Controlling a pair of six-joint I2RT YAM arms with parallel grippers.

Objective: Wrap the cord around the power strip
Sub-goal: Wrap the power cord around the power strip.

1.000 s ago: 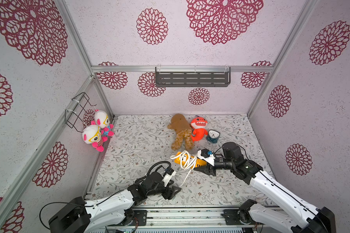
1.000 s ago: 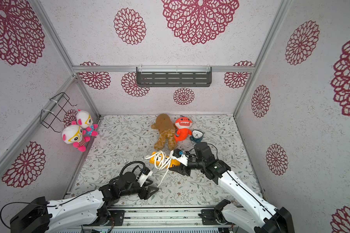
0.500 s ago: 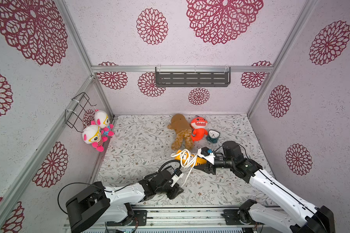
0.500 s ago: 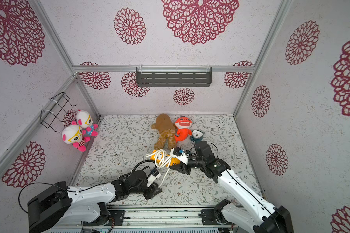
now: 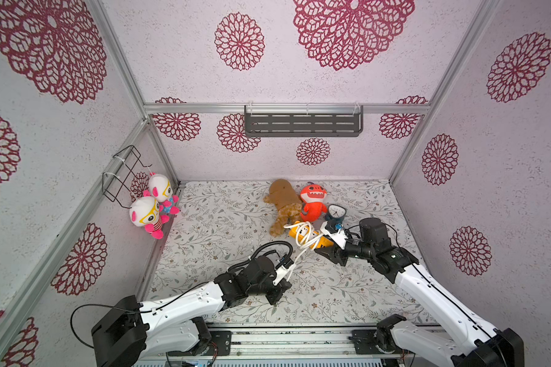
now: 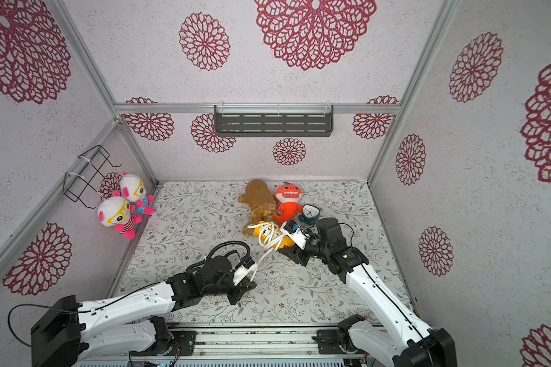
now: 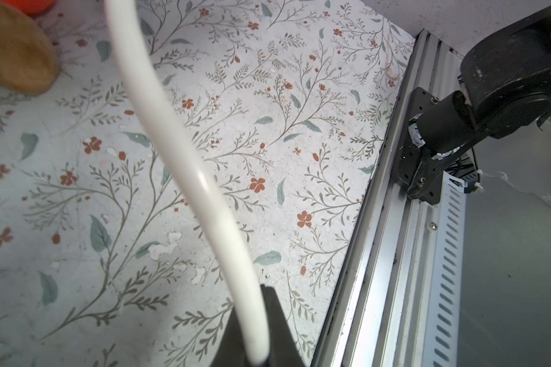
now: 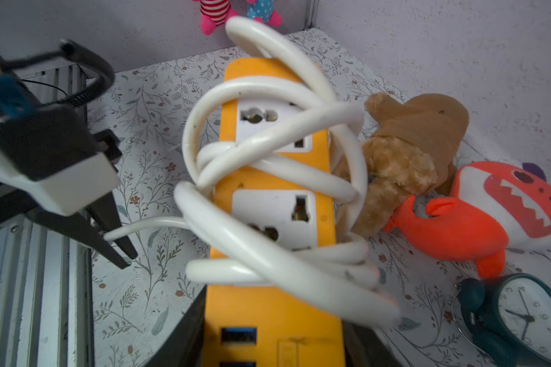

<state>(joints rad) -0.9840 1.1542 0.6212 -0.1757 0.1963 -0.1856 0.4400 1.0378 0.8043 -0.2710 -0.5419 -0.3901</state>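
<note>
1. Flowered paper floor [image 5: 223,222]: bare stretch between the two arms, room enough for swinging slack.
2. Right gripper [image 8: 274,343]: clamped across the power strip [image 8: 268,305] at the end with the blue ports. Best kept firm and level, turning the block only to meet each new turn.
3. Left gripper [image 7: 256,327]: closed tight on the cord [image 7: 185,165], pinched on the loose run well short of the coils. Worth carrying over the block and down its far side under light tension, no yanking.
4. Brown soft toy [image 5: 282,197]: on the table, behind and well below the strip. Possible snag, so the loop should pass clear of it.
5. Power strip: above mid-floor, toward the right arm, just in front of the brown toy and the orange toy [image 5: 314,203]. Lifted, not resting.
6. Cord: several slack, crossed loops already round the block, over the socket faces. Next turn better laid snug beside them.
</note>
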